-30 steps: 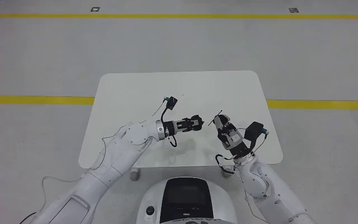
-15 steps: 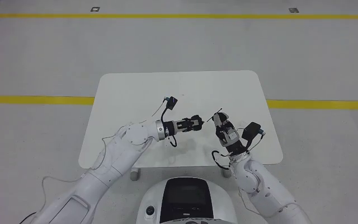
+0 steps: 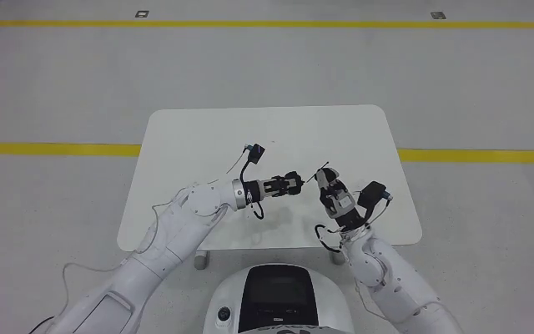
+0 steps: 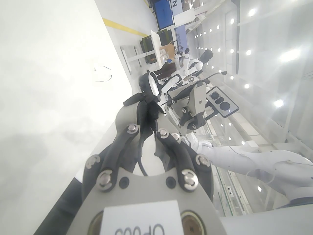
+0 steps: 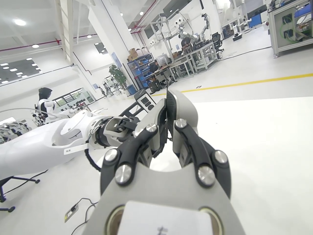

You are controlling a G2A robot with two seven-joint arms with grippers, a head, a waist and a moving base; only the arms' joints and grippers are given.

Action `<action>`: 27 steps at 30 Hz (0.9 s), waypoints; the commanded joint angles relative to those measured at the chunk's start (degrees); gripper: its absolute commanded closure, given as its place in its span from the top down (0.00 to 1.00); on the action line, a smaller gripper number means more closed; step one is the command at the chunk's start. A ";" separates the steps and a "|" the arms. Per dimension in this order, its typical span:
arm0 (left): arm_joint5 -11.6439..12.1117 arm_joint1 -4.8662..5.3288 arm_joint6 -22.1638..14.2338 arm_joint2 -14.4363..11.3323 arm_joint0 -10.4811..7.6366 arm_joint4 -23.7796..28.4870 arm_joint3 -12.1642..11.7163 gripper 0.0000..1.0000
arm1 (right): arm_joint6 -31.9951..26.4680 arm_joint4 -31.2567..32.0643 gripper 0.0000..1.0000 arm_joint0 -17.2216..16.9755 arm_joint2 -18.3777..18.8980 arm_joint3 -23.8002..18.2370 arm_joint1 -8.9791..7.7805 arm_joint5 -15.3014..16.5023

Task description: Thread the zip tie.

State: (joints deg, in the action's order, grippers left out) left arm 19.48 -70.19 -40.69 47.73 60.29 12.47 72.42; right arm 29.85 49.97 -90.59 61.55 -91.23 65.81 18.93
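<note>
The right end effector (image 5: 167, 107) has its fingers pressed together on the zip tie (image 5: 167, 92), whose thin tail pokes out past the fingertips. The left end effector (image 4: 146, 110) is likewise closed, pinching a black end of the tie. A black curve of strap shows between the finger linkages in the left wrist view. Seen from the top, the two tips face each other with a small gap between them, above the desk (image 3: 209, 150) and right of its middle. A broad stretch of white desk top runs from them to the far edge and to the left edge. The right edge is nearer, and the near edge lies under both forearms. Beyond it is floor with a yellow line (image 3: 67, 149).

Compared with a second ago, the right wrist has swung slightly toward the left arm, while the left arm has kept its place.

Whether the tail has entered the head cannot be made out, because the left fingers cover that end. A thin dark curl (image 4: 110, 76) on the desk is too small to name.
</note>
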 commanded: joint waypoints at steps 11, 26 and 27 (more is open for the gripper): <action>0.00 0.00 0.00 0.00 0.00 0.00 0.00 0.00 | 0.07 1.05 0.00 0.57 0.16 1.43 0.79 -0.08; 0.00 0.00 0.00 0.00 0.00 0.00 0.00 0.00 | -0.16 1.50 0.00 1.07 0.37 2.77 1.67 0.55; 0.00 0.00 0.00 0.00 0.00 0.00 0.00 0.00 | -0.11 1.59 0.00 1.05 0.37 2.73 1.72 0.55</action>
State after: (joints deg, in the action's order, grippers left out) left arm 19.48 -70.19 -40.69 47.73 60.29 12.47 72.42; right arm 29.70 51.48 -89.53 61.92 -88.47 67.48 19.49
